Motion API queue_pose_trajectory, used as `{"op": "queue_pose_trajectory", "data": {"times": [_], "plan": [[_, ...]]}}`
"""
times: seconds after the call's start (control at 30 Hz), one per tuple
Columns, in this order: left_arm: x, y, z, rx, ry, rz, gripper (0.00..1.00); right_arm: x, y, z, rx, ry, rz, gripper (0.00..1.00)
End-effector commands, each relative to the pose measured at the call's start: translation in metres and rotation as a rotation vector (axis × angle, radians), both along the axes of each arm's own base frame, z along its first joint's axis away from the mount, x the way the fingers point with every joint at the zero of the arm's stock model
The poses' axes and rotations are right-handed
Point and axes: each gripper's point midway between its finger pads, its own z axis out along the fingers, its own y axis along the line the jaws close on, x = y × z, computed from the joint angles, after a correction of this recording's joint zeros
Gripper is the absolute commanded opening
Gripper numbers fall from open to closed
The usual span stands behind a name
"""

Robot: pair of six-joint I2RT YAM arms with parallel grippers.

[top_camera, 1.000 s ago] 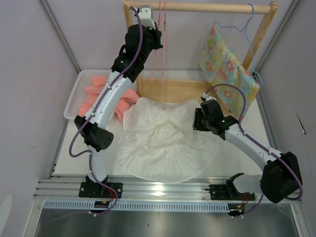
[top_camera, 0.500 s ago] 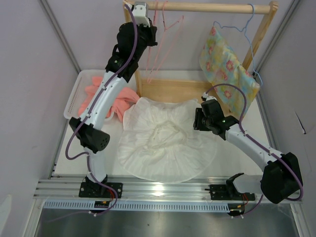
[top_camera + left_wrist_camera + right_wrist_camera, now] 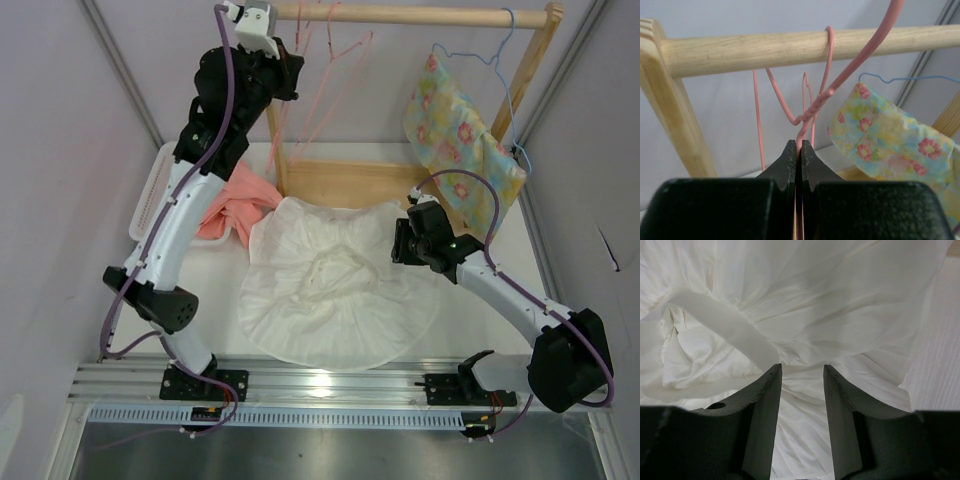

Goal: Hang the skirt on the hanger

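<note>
Left wrist view: left gripper clamps hanger below its twist; right gripper hangs open over skirt. Risk: thin wire may pivot in jaws, snagging hook on rod

Bench, white: skirt spread flat at centre; tray with salmon-pink clothes back left; wooden rack base behind.

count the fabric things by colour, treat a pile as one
white ruffled thin-fabric skirt: 1
salmon-pink clothes pile: 1
yellow floral cloth: 1
total: 3
</note>
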Motion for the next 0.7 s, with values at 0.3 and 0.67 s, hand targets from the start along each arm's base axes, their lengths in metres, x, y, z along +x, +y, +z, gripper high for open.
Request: {"op": "queue_pose_trajectory", "data": {"times": [0.3,0.67], "plan": [[-0.093,0.067,-0.031,0.137,0.152,0.066,0.0,-0.001,0.0,0.007,0.018,-0.021,0.018,0.45],[-0.19,0.109,-0.116,0.17,0.354,0.043,0.0,-0.006,-0.001,0.009,0.0,0.001,0.035,0.44]]}}
